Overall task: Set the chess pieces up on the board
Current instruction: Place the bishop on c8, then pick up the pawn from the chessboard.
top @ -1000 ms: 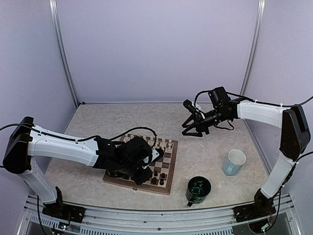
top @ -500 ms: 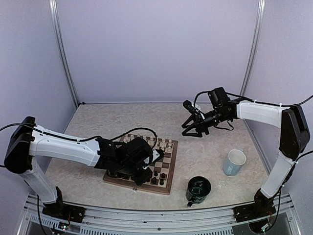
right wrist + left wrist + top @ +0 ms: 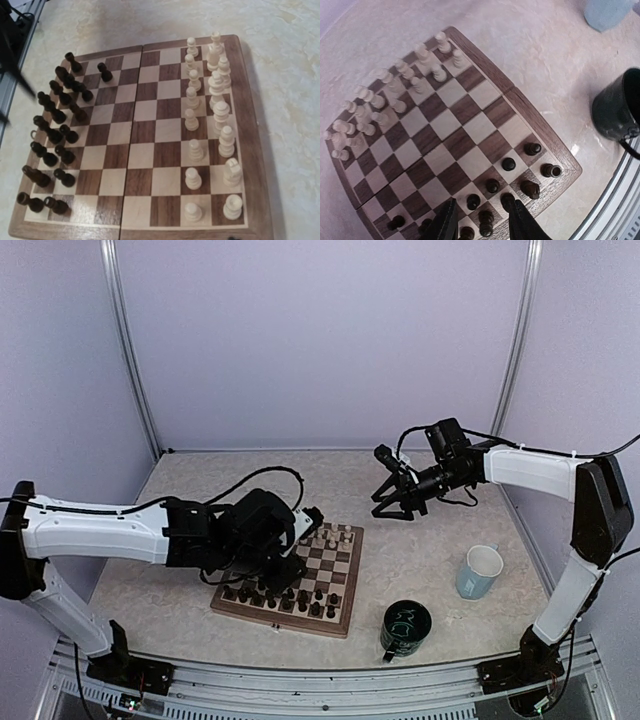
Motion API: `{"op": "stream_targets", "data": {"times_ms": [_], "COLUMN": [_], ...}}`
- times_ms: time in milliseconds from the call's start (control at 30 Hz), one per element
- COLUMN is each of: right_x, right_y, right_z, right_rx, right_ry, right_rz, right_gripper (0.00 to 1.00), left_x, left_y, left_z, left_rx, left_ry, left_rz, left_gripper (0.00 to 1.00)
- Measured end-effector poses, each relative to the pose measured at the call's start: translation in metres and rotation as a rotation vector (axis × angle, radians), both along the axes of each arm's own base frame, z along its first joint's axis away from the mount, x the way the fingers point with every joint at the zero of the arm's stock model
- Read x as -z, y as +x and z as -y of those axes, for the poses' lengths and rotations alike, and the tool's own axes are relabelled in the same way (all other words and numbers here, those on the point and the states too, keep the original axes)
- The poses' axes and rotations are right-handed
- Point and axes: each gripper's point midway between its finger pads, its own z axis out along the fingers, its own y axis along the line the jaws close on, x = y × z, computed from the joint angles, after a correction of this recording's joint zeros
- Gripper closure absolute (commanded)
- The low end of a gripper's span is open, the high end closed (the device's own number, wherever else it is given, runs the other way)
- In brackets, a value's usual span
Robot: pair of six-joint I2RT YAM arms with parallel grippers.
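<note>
The board lies on the table between the arms. Dark chess pieces fill its near rows and cream chess pieces its far rows. In the left wrist view my left gripper hangs open above the dark chess pieces near the board's corner, holding nothing. One dark piece stands a square ahead of the others. My right gripper hovers open and apart from the board, above the bare table at the back right. Its fingers do not show in the right wrist view, which looks down on the board.
A dark green mug stands just right of the board's near corner. A pale blue mug stands further right. Metal rails run along the table's near edge, and walls close in the sides and back.
My left gripper has opened and risen off the dark pieces, drawing back to the left. The right arm has not moved.
</note>
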Motion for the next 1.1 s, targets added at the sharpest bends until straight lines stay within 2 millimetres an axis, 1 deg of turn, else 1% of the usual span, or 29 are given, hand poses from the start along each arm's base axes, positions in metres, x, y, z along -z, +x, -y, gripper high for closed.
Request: {"op": "stream_targets", "data": {"times_ms": [67,100,167,200,233,267,333,400,500,600,867,1000,1100], "right_x": [0.000,0.000,0.000,0.000,0.000,0.000,0.000,0.000,0.000,0.000,0.000,0.002,0.003], "right_y": [0.000,0.000,0.000,0.000,0.000,0.000,0.000,0.000,0.000,0.000,0.000,-0.001,-0.001], "right_z": [0.000,0.000,0.000,0.000,0.000,0.000,0.000,0.000,0.000,0.000,0.000,0.000,0.001], "right_rx": [0.000,0.000,0.000,0.000,0.000,0.000,0.000,0.000,0.000,0.000,0.000,0.000,0.000], "right_ry": [0.000,0.000,0.000,0.000,0.000,0.000,0.000,0.000,0.000,0.000,0.000,-0.003,-0.003], "right_rz": [0.000,0.000,0.000,0.000,0.000,0.000,0.000,0.000,0.000,0.000,0.000,-0.004,-0.006], "right_gripper": [0.43,0.43,0.43,0.43,0.44,0.43,0.43,0.43,0.43,0.43,0.43,0.43,0.43], "left_x": [-0.021,-0.028,-0.034,-0.032,-0.023,-0.020,-0.004,0.012,0.026,0.034,0.061,0.071,0.077], "left_y": [0.014,0.025,0.047,0.057,0.066,0.067,0.069,0.065,0.058,0.054,0.050,0.050,0.050], "left_z": [-0.013,-0.023,-0.046,-0.059,-0.077,-0.080,-0.097,-0.109,-0.113,-0.113,-0.112,-0.114,-0.115], "left_rx": [-0.068,-0.115,-0.220,-0.276,-0.340,-0.351,-0.398,-0.420,-0.422,-0.419,-0.416,-0.420,-0.422], "left_ry": [-0.048,-0.064,-0.073,-0.065,-0.044,-0.037,-0.004,0.023,0.038,0.046,0.103,0.131,0.145], "left_rz": [0.017,0.025,0.037,0.033,0.013,0.007,-0.037,-0.087,-0.146,-0.180,-0.243,-0.260,-0.267], "left_gripper": [0.60,0.59,0.59,0.59,0.59,0.59,0.59,0.60,0.62,0.65,0.68,0.72,0.76]}}
